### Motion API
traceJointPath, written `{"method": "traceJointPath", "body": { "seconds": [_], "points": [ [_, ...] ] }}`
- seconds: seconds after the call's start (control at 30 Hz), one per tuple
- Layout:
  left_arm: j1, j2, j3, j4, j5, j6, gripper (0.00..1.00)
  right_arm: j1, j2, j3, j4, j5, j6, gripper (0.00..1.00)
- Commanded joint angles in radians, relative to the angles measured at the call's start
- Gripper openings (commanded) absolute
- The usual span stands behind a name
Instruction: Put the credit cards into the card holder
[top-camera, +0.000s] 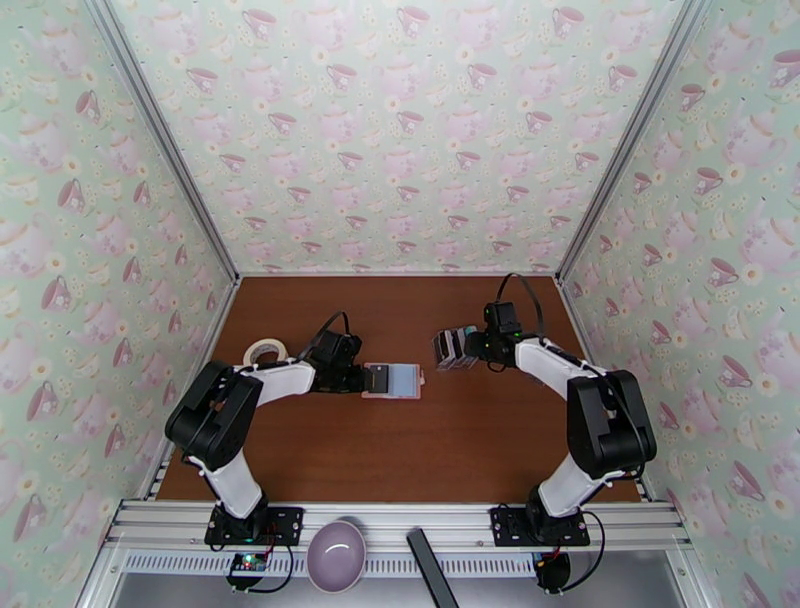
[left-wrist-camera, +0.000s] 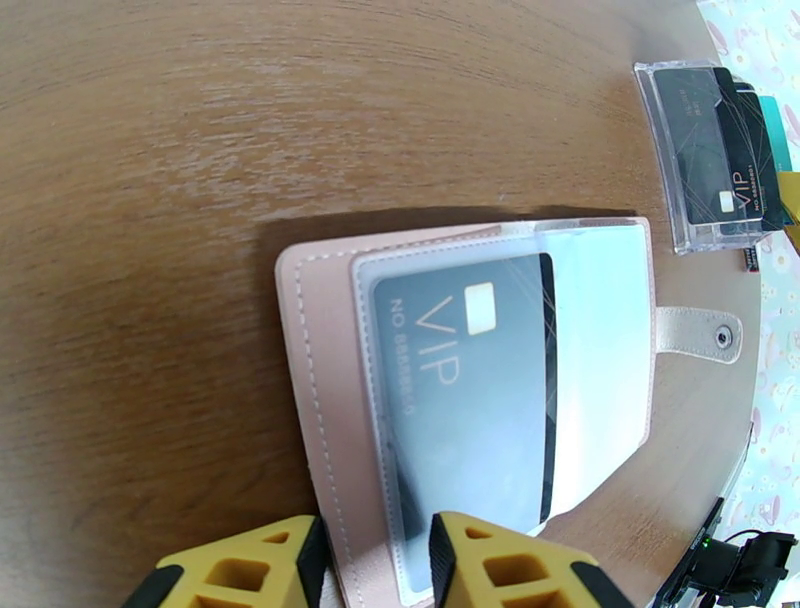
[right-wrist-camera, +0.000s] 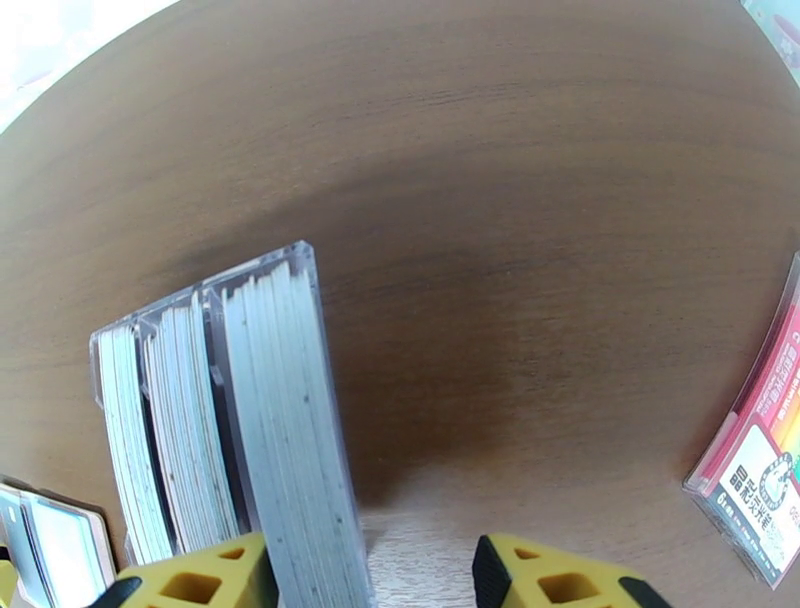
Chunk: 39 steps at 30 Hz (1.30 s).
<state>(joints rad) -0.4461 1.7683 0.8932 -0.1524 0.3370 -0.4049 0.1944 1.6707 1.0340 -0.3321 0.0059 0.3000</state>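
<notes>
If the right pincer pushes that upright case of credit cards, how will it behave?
Pushed high, it may tip: the credit cards stand on end in a tall clear case. Packed full, it is probably heavy for its size. The smooth plastic walls could slip.

card holder (left-wrist-camera: 315, 400): pink | credit cards (right-wrist-camera: 280, 430): black-white stripes | table (top-camera: 400, 460): brown woodgrain

One pink fold-over card holder (top-camera: 392, 381) lies open, one dark grey VIP card (left-wrist-camera: 470, 400) in its clear pocket. Right of it, one clear plastic box (top-camera: 455, 347) holds three bunches of thin black and white credit cards (right-wrist-camera: 285, 420), packed too tightly to count singly. Left of it sits one white tape roll (top-camera: 265, 352); nearer than it, one lavender bowl (top-camera: 336, 555) and one black bar (top-camera: 432, 568).
</notes>
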Motion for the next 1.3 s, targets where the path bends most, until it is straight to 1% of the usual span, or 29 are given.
{"method": "traceJointPath", "body": {
  "seconds": [0.0, 0.63, 0.83, 0.97, 1.2, 1.27],
  "points": [
    [-0.015, 0.069, -0.017, 0.030, 0.013, -0.008, 0.35, -0.013, -0.002, -0.003, -0.016, 0.007, 0.010, 0.56],
    [-0.018, 0.079, -0.019, 0.054, 0.030, -0.020, 0.35, -0.012, -0.027, 0.090, -0.110, 0.069, -0.018, 0.51],
    [-0.019, 0.079, -0.017, 0.054, 0.033, -0.022, 0.35, 0.002, -0.020, 0.120, -0.136, 0.089, -0.030, 0.47],
    [-0.021, 0.081, -0.014, 0.057, 0.036, -0.025, 0.35, 0.011, -0.022, 0.139, -0.151, 0.099, -0.035, 0.41],
    [-0.025, 0.087, -0.014, 0.060, 0.037, -0.025, 0.35, 0.022, -0.015, 0.158, -0.166, 0.096, -0.040, 0.23],
    [-0.026, 0.088, -0.015, 0.060, 0.038, -0.026, 0.35, 0.025, -0.014, 0.159, -0.169, 0.094, -0.042, 0.22]
  ]
}}
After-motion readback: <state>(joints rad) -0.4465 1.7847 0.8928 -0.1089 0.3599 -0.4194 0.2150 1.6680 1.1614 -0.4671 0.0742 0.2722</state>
